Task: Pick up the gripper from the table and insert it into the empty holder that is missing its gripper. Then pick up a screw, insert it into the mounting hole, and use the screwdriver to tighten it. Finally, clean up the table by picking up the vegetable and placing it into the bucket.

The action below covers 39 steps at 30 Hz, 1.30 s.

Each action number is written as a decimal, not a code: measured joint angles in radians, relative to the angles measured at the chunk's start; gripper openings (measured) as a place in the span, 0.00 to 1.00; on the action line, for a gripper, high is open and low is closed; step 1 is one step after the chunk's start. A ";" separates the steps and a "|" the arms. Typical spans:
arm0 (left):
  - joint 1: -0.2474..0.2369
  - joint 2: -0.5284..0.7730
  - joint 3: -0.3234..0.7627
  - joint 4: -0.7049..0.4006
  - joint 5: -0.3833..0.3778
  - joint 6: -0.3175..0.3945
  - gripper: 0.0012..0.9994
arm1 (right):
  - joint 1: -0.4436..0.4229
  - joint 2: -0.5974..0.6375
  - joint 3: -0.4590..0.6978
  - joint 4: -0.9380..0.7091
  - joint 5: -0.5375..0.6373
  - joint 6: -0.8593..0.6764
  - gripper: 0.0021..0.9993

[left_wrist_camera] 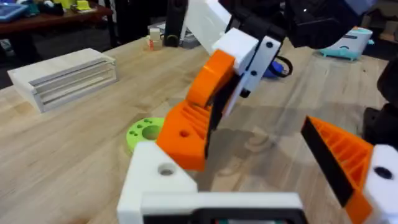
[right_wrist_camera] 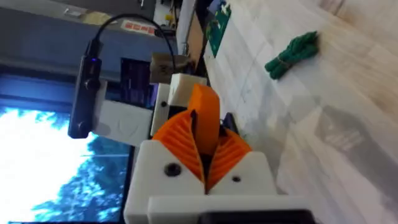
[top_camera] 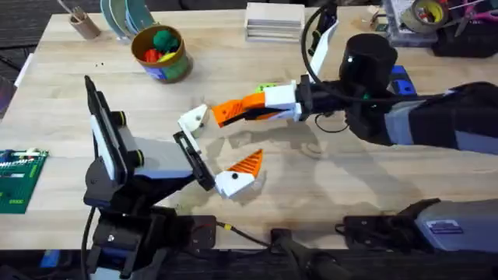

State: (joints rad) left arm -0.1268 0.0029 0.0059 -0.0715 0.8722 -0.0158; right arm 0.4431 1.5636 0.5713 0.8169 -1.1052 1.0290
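Overhead looks down and forward over the whole table (top_camera: pixel 70 93) from above the arm bases. Both wrist cams sit very close, facing each other across the table middle, sharing the orange gripper (left_wrist_camera: pixel 186 130).

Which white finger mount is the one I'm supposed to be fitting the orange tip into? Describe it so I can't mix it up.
Start at the left arm's base, follow it to the left gripper. The empty holder is its farther white finger, where the right gripper presses the orange gripper. Its twin nearer the bases already wears an orange tip.
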 joint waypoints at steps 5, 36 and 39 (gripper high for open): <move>0.000 0.000 0.000 0.000 0.000 0.000 0.99 | 0.008 0.003 0.001 0.005 -0.032 0.036 0.01; 0.002 0.000 0.000 0.004 -0.049 0.008 0.99 | 0.105 0.008 0.018 0.095 0.099 0.046 0.01; 0.002 0.000 0.000 0.004 -0.049 0.008 0.99 | 0.106 0.009 0.018 0.096 0.107 0.037 0.01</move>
State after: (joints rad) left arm -0.1246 0.0025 0.0059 -0.0677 0.8231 -0.0082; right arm 0.5487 1.5722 0.5888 0.9131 -0.9986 1.0662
